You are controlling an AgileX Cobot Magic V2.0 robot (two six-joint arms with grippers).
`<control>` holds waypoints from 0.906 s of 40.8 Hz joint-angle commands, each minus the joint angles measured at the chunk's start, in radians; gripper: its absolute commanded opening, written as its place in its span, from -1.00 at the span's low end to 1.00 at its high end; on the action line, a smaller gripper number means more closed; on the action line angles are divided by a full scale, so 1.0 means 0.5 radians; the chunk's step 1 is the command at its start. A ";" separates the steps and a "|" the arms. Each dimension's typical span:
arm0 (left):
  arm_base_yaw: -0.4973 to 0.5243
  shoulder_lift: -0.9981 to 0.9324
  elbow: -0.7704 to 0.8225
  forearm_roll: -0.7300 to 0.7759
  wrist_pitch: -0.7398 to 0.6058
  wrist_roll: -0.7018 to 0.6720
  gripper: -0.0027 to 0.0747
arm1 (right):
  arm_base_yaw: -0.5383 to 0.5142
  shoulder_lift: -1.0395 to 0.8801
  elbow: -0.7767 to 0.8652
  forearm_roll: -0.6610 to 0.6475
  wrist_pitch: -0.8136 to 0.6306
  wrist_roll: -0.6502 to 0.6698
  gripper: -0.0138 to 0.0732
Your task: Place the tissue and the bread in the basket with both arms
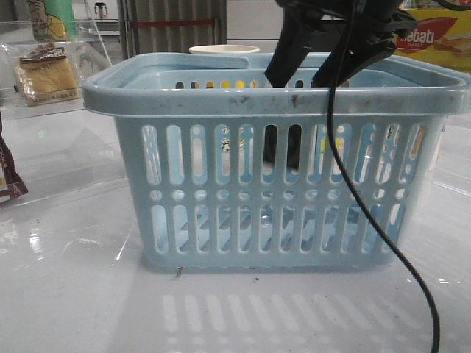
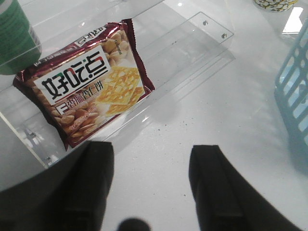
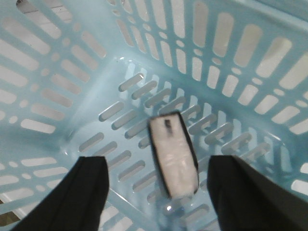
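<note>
The light-blue basket (image 1: pixel 280 103) stands mid-table. My right gripper (image 1: pixel 303 73) reaches down into it from above, jaws open. In the right wrist view the gripper (image 3: pixel 156 178) is open and empty over the basket floor (image 3: pixel 120 120). The tissue (image 3: pixel 173 154), a small dark-edged pack with a pale face, lies free between the fingers, slightly blurred. It shows dark through the slots (image 1: pixel 283 151). The bread (image 1: pixel 48 73), tan in clear wrap, sits on a clear shelf at the far left. My left gripper (image 2: pixel 151 163) is open and empty over the white table, with the basket's side (image 2: pixel 293 91) beside it.
A dark red biscuit packet (image 2: pixel 86 86) lies on a clear acrylic stand (image 2: pixel 192 53) in front of the left gripper, and shows at the left edge of the front view (image 1: pixel 9 180). A green can (image 2: pixel 14 38) stands nearby. A white cup (image 1: pixel 224 50) and a yellow nabati box (image 1: pixel 434 37) are behind the basket.
</note>
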 commanded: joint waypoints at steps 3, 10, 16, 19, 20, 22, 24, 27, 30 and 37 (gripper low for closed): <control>-0.014 -0.010 -0.058 0.002 -0.143 -0.005 0.17 | 0.008 -0.219 -0.048 0.049 -0.072 -0.074 0.67; -0.014 -0.010 -0.058 0.002 -0.143 -0.005 0.17 | 0.010 -0.538 0.073 0.049 -0.088 -0.163 0.67; -0.014 -0.010 -0.058 0.002 -0.143 -0.005 0.17 | 0.010 -0.872 0.289 0.045 -0.153 -0.253 0.67; -0.014 -0.010 -0.058 0.002 -0.147 -0.005 0.17 | 0.010 -1.059 0.431 0.016 -0.200 -0.266 0.67; -0.014 -0.010 -0.058 0.002 -0.147 -0.005 0.17 | 0.010 -1.124 0.484 0.004 -0.210 -0.266 0.67; -0.014 -0.010 -0.058 0.002 -0.147 -0.005 0.17 | 0.010 -1.233 0.573 -0.037 -0.232 -0.266 0.67; -0.014 -0.010 -0.058 0.002 -0.147 -0.005 0.17 | 0.010 -1.321 0.648 -0.065 -0.234 -0.266 0.67; -0.014 -0.010 -0.058 0.002 -0.155 -0.005 0.17 | 0.010 -1.465 0.778 -0.068 -0.243 -0.266 0.67; -0.014 -0.002 -0.058 -0.024 -0.188 -0.005 0.19 | 0.010 -1.579 0.883 -0.065 -0.258 -0.266 0.67; -0.014 0.114 -0.140 -0.065 -0.254 -0.009 0.52 | 0.010 -1.675 0.975 -0.056 -0.236 -0.266 0.67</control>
